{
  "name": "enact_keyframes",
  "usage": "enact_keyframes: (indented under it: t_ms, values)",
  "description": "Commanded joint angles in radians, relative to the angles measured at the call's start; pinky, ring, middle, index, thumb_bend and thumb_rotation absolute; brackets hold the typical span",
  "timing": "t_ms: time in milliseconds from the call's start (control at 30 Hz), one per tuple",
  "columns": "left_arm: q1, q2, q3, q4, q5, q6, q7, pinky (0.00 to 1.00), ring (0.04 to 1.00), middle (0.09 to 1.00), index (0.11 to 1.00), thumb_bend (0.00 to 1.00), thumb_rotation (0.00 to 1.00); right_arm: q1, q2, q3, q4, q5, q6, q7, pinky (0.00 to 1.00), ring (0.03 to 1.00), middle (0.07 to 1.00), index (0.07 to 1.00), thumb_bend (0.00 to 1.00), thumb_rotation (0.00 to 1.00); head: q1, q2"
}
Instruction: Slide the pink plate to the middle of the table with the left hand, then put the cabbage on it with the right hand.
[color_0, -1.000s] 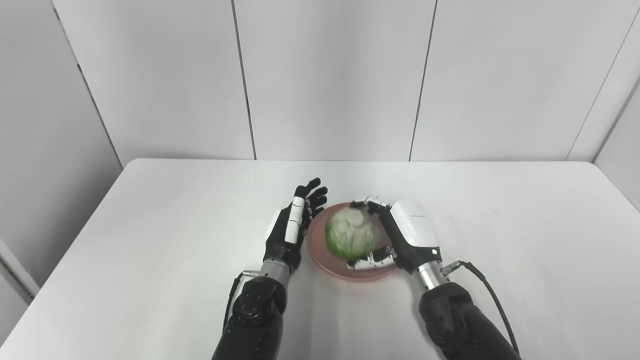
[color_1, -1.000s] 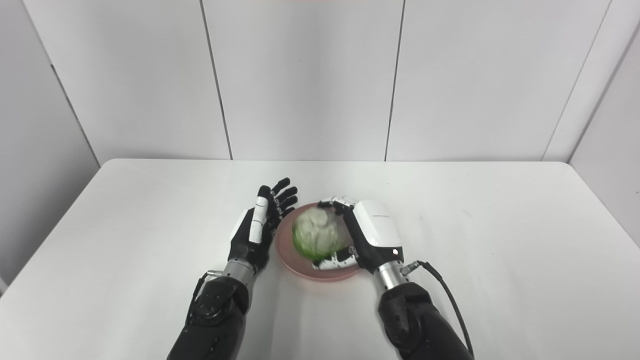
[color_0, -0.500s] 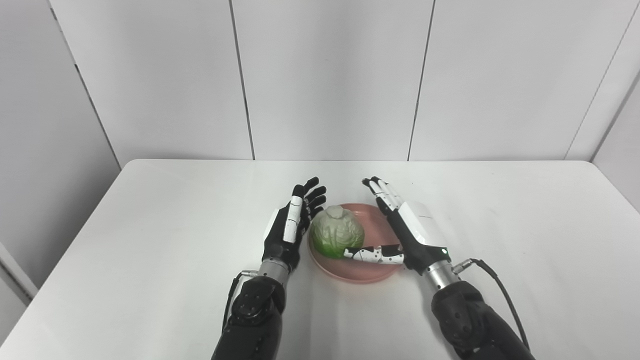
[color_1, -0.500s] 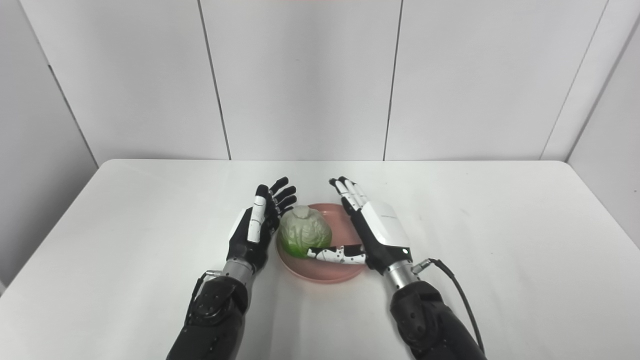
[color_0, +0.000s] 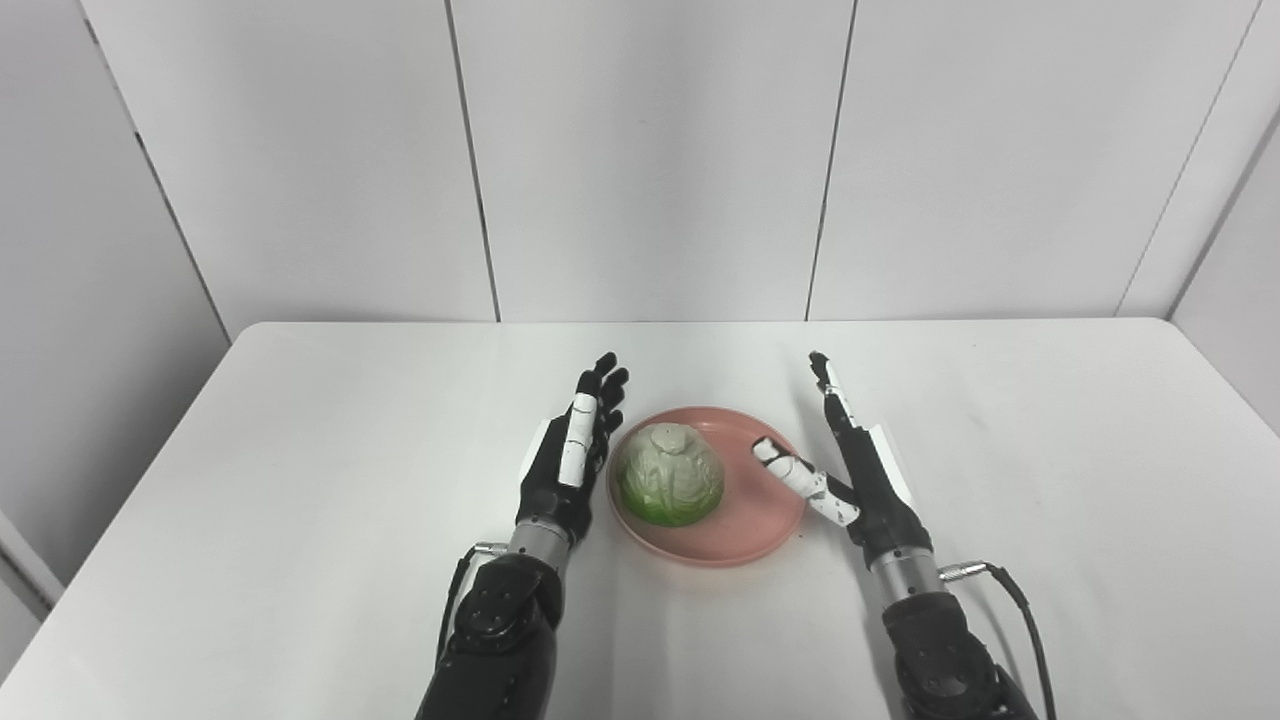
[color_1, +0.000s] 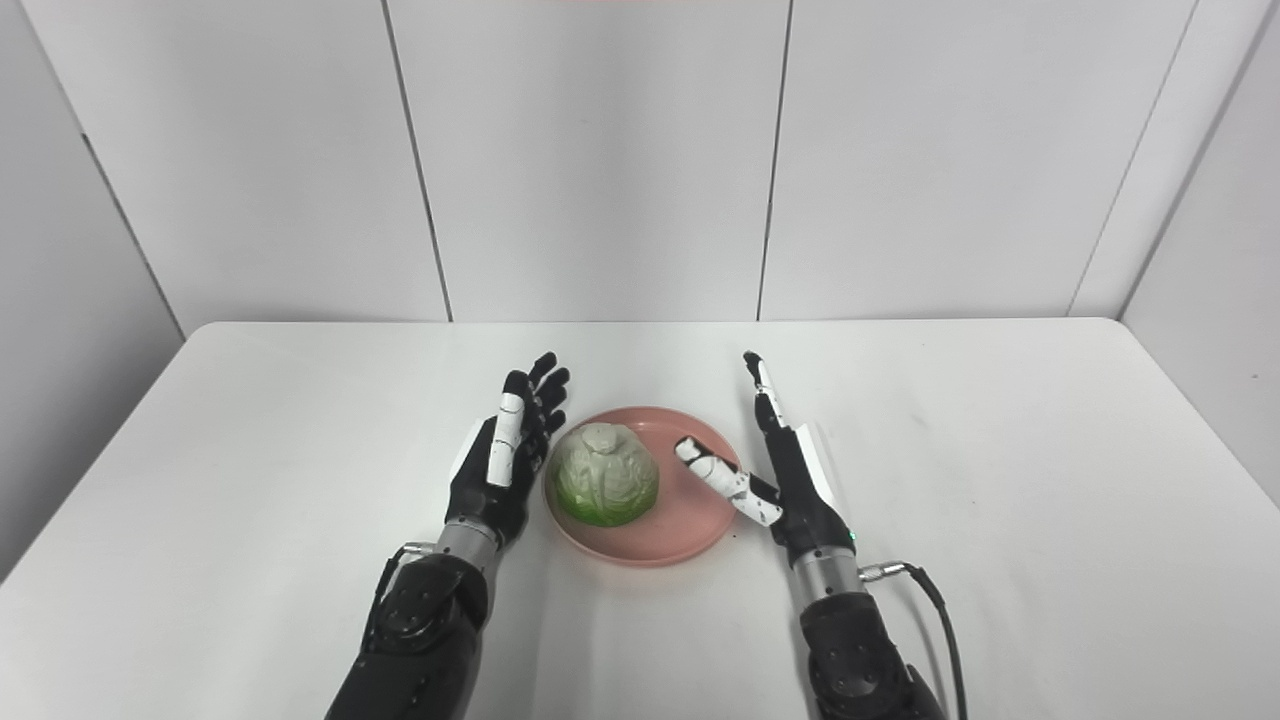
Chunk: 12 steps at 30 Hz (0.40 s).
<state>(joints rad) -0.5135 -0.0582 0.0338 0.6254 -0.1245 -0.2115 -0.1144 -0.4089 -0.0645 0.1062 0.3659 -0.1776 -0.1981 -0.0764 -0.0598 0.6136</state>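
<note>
The pink plate (color_0: 745, 525) lies near the middle of the white table. The green and white cabbage (color_0: 669, 486) sits on the plate's left half. My left hand (color_0: 567, 462) is open, fingers straight, standing on edge just left of the plate's rim. My right hand (color_0: 860, 472) is open and empty, on edge at the plate's right rim, its thumb reaching over the plate. Neither hand touches the cabbage. The same scene shows in the right eye view, with the cabbage (color_1: 605, 487) on the plate (color_1: 690, 525).
The white table (color_0: 300, 450) has grey wall panels behind its far edge. A black cable (color_0: 1020, 610) runs from my right wrist.
My right hand opened, let go of the cabbage on the plate and drew back to the right of the plate. The left hand stayed beside the plate. The camera shifted slightly.
</note>
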Motion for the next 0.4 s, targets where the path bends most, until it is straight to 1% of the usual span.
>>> enact_keyframes:
  t_ms: [0,133,167,267,367]
  values:
    - [0.041,0.012,0.009,0.019,-0.005,-0.017,0.001,1.00,1.000,0.999,0.993,0.84,1.00,-0.042,0.023,-0.041,-0.032,0.101,0.005,0.033,1.00,1.000,1.000,1.000,0.71,0.93,-0.001,-0.002]
    - [0.045,0.011,0.004,0.021,0.006,-0.025,0.006,1.00,1.000,1.000,1.000,0.85,1.00,-0.049,0.048,-0.082,-0.014,0.197,-0.005,0.075,1.00,1.000,1.000,1.000,0.75,0.93,-0.002,-0.004]
    - [0.046,0.011,0.002,0.020,0.007,-0.025,0.004,1.00,1.000,1.000,1.000,0.85,1.00,-0.049,0.050,-0.087,-0.010,0.211,-0.006,0.082,1.00,1.000,1.000,1.000,0.76,0.92,-0.002,-0.004]
    - [0.052,0.010,-0.002,0.012,0.010,-0.031,0.006,1.00,1.000,1.000,1.000,0.85,1.00,-0.051,0.054,-0.093,0.000,0.226,-0.010,0.089,1.00,1.000,1.000,1.000,0.75,0.91,0.000,-0.006]
    - [0.061,0.007,-0.009,0.002,0.022,-0.031,0.016,1.00,1.000,1.000,1.000,0.84,1.00,-0.045,0.056,-0.091,-0.002,0.230,0.010,0.096,1.00,1.000,1.000,1.000,0.74,0.93,0.002,-0.008]
